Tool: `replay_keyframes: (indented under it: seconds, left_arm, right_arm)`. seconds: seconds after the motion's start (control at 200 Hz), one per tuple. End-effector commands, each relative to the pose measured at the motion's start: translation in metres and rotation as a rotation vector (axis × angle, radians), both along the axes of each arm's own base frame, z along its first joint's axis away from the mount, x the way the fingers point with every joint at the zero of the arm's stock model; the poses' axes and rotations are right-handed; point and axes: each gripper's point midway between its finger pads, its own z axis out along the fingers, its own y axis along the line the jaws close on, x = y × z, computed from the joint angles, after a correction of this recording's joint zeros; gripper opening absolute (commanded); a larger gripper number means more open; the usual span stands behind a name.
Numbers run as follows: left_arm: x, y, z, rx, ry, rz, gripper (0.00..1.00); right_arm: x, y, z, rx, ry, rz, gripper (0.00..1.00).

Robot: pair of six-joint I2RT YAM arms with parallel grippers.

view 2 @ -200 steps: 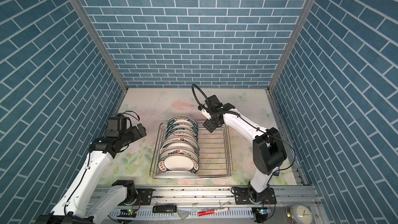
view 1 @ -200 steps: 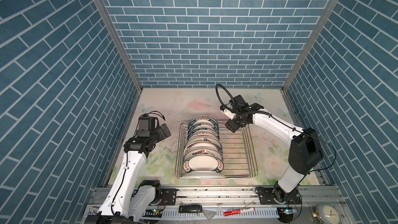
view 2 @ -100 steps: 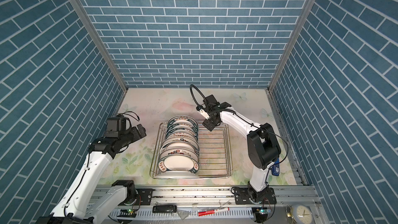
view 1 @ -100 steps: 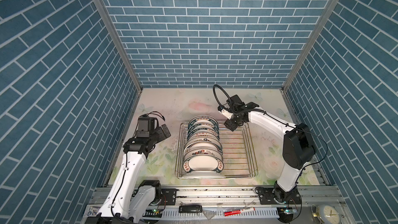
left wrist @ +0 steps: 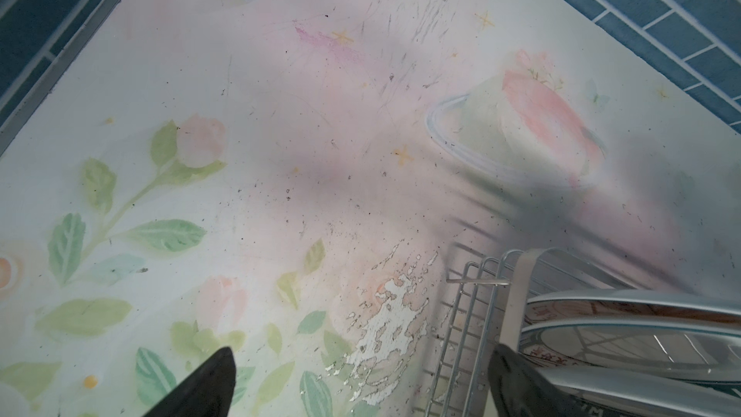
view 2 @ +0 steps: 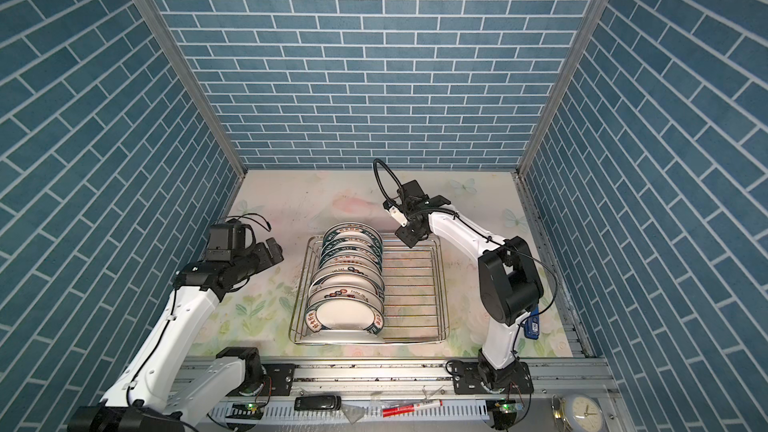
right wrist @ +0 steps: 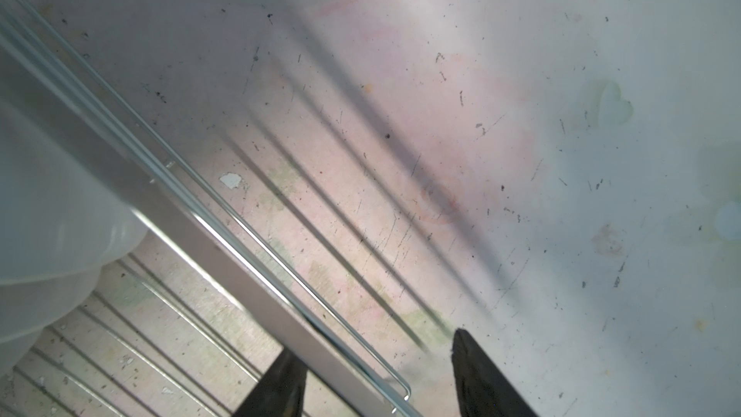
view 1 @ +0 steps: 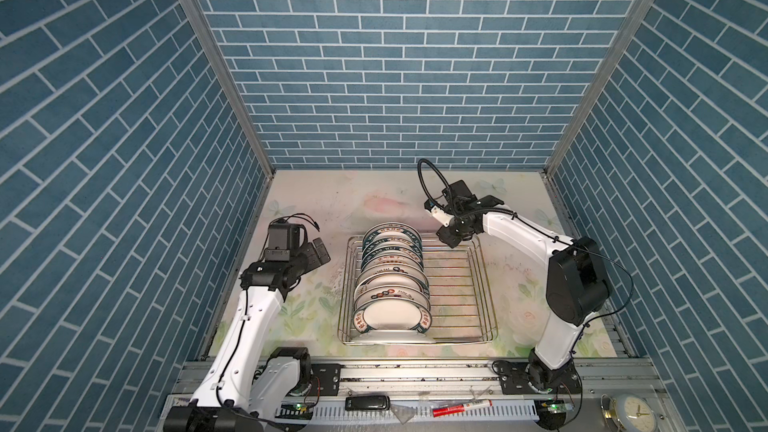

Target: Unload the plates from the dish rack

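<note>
Several white plates [view 1: 390,280] [view 2: 347,276] stand on edge in a row along the left side of the silver wire dish rack [view 1: 461,288] [view 2: 415,288]. My right gripper [view 1: 448,238] [view 2: 409,238] is down at the rack's far rim, right of the plates. In the right wrist view its jaws [right wrist: 375,344] stand apart astride the rim wire [right wrist: 240,242], with a blurred white plate [right wrist: 40,214] close by. My left gripper [view 1: 320,251] [view 2: 272,252] hangs wide open left of the rack. In its wrist view, the gripper [left wrist: 363,351] holds nothing; the rack corner [left wrist: 465,314] and plate edges [left wrist: 621,314] lie beside it.
Blue brick walls close in three sides of the floral mat [view 1: 332,209]. On the front rail lie a black device [view 1: 368,403], a red marker [view 1: 461,403] and a small clock [view 1: 633,411].
My right gripper has moved a little farther out and down onto the rack's far rim, and its jaws have narrowed. The left arm has not moved.
</note>
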Motion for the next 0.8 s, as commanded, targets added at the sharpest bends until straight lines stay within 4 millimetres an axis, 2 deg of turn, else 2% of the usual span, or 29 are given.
replay_keyframes:
  seconds: [0.0,0.135,0.355,0.605,0.795]
  left_arm:
    - [0.007,0.002,0.017,0.01,-0.041,0.0,0.99]
    - [0.01,0.003,0.021,0.012,-0.049,-0.001,0.99]
    - [0.011,0.003,0.024,0.014,-0.052,-0.003,0.99]
    - [0.012,0.002,0.024,0.011,-0.056,-0.002,0.99]
    - [0.016,0.0,0.021,-0.003,-0.054,-0.007,0.99]
  right_arm:
    - [-0.004,-0.004,-0.015,-0.022,0.018,0.027,0.57]
    - [-0.004,-0.007,-0.019,-0.022,0.035,0.015,0.57]
    - [0.001,-0.017,-0.029,-0.03,0.05,-0.029,0.5]
    - [0.007,-0.026,-0.022,0.004,0.053,-0.073,0.46]
    - [0.012,-0.038,-0.026,-0.007,0.073,-0.119,0.43]
